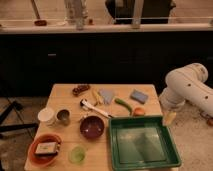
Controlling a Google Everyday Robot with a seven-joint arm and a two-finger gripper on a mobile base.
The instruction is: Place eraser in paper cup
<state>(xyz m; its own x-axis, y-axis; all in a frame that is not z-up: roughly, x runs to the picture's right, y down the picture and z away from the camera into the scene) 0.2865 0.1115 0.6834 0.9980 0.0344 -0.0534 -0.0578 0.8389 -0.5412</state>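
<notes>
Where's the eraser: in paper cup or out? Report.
Out: eraser lies in the orange bowl; paper cup stands nearby. End effector beside green tray.

We see a glossy plastic tray point(113, 142); left of it, a matt paper cup point(46, 116) and a shiny metal cup point(63, 117); the smooth-cased gripper point(169, 118) hangs just right of the tray.

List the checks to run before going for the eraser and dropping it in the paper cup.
1. Eraser found: ok, it lies in the orange bowl, front left.
2. Paper cup upright: ok, beside the metal cup.
3. Gripper near the eraser: not ok, it hangs off the right edge of the table.
4. Gripper empty: cannot tell.
5. Low path across: not ok, the green tray and purple bowl lie between.
</notes>
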